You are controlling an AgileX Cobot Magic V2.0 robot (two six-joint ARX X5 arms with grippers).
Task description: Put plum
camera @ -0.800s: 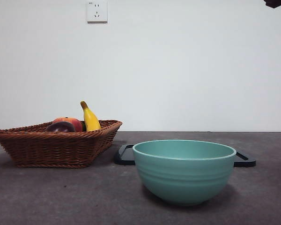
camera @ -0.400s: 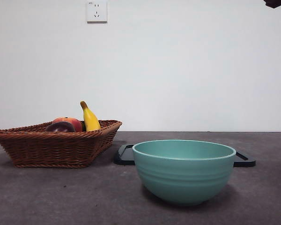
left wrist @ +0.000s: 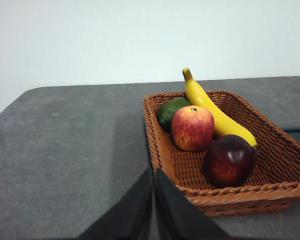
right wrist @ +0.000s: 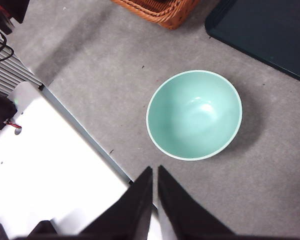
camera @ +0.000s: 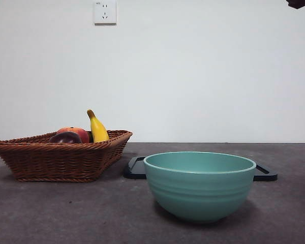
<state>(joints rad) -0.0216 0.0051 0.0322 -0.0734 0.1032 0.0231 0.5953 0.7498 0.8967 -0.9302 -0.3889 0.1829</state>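
Left wrist view: one plum [left wrist: 229, 160], four fruits.

Both the left tool [left wrist: 153, 200] and the right tool [right wrist: 154, 200] carry two flat, matte black, tapering jaws with plain unmarked faces, while one arm shows as a dark tip [camera: 300, 3].

The dark maroon round plum [left wrist: 229, 160] is showing a smooth, glossy skin inside the brown woven wicker basket [left wrist: 270, 192], whose weave is looking rough. The teal ceramic-looking bowl [camera: 200, 185] is gleaming softly, faintly ridged. The grey tabletop [camera: 66, 213] is looking matt and grainy.
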